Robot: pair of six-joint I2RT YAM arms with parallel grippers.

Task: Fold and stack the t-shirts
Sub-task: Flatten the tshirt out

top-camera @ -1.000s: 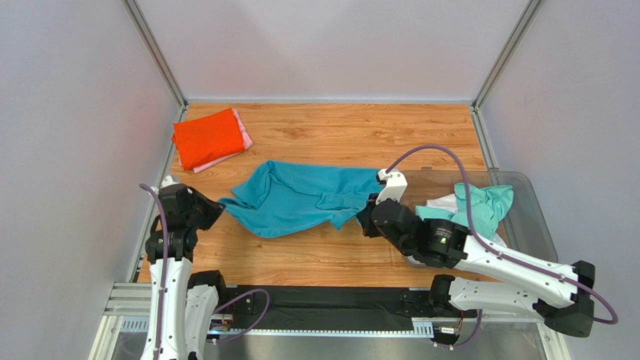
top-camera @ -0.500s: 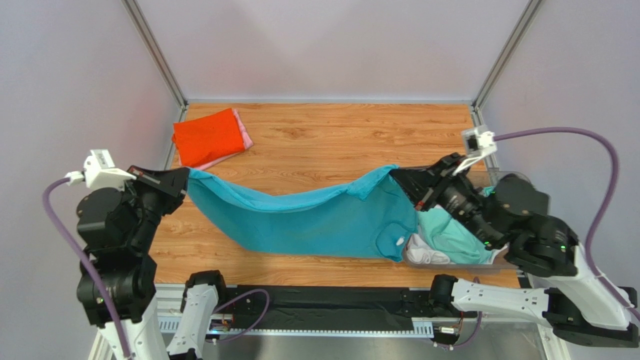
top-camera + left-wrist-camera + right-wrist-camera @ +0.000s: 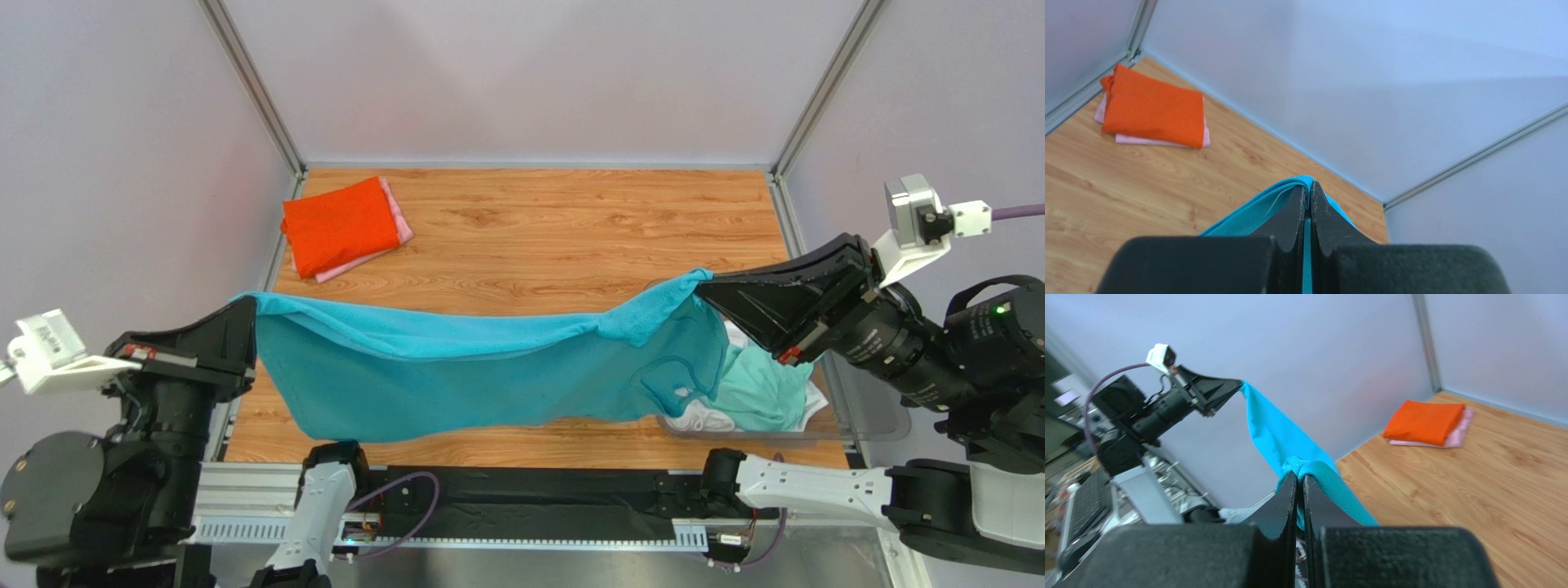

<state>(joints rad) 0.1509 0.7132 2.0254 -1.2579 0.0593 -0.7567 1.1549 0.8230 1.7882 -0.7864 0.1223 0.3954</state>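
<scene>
We see a left arm (image 3: 117,472) and a right arm (image 3: 914,355) built of glossy black joint housings and white link shells. Each wrist bears a small white camera block (image 3: 49,347). The left end effector (image 3: 249,314) and right end effector (image 3: 708,286) are matte black wedges tapering to thin tips. Lilac cables (image 3: 411,490) loop by the bases at the bench's near edge. A green light (image 3: 996,310) glows on the right arm.

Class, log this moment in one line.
left gripper: shut on teal t-shirt | right gripper: shut on teal t-shirt | teal t-shirt: stretched between them
</scene>
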